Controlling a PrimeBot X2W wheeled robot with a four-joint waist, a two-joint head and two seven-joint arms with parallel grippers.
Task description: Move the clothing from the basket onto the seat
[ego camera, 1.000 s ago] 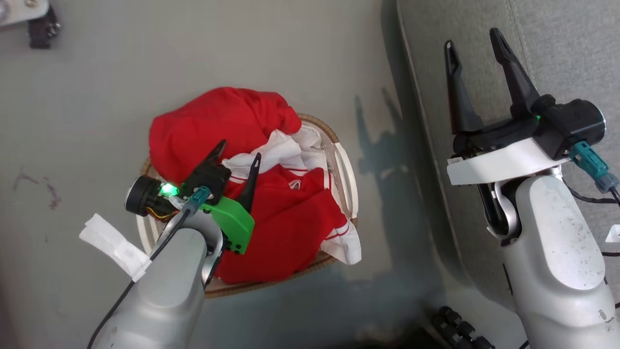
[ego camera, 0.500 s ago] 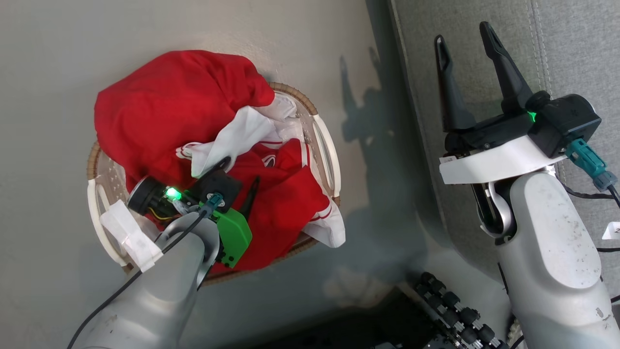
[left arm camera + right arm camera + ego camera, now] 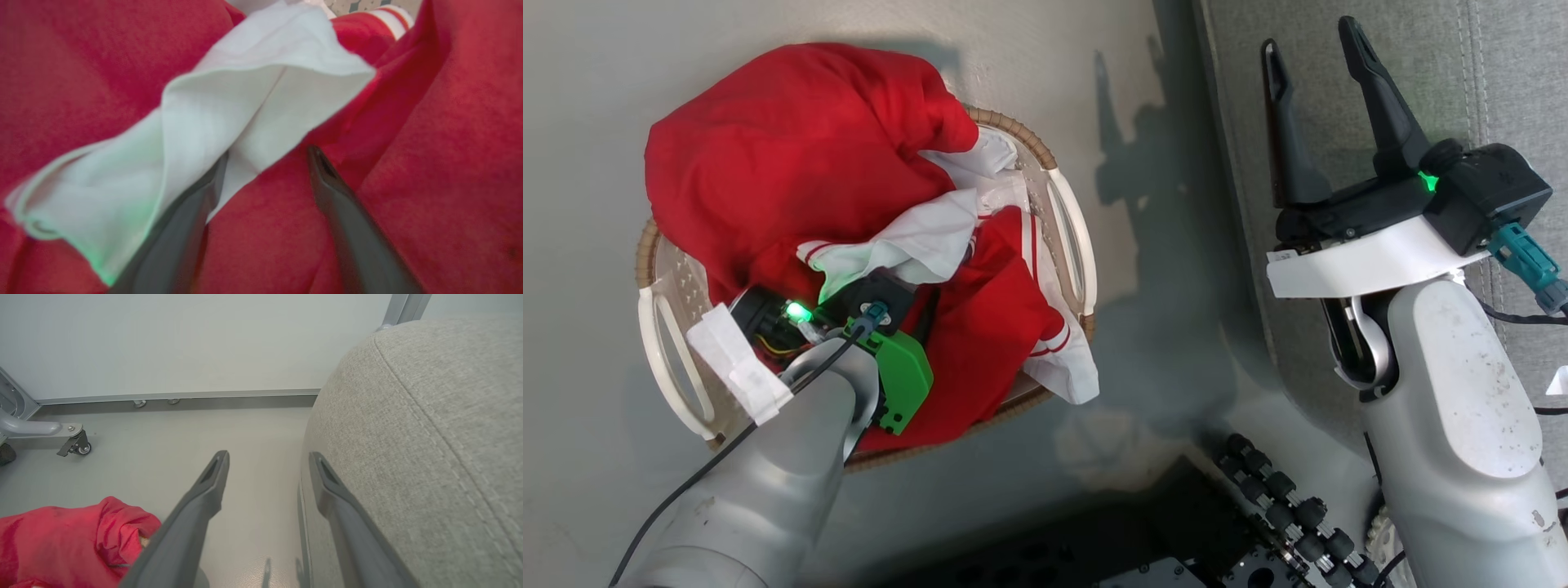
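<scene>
L gripper (image 3: 267, 157) wide, tips in jersey (image 3: 792, 147) in basket (image 3: 1085, 245); R gripper (image 3: 1311, 41) wide, 3 o'clock of basket, over seat (image 3: 1519, 73) edge.

I see the grey floor (image 3: 605, 82) carrying the basket (image 3: 1021, 139), the seat (image 3: 1503, 65) just beside it, and a wheeled frame (image 3: 75, 443) well apart.

Your left tool (image 3: 267, 154) angles downward, its fingers spread apart; your right tool (image 3: 1308, 37) points forward, fingers likewise parted.
</scene>
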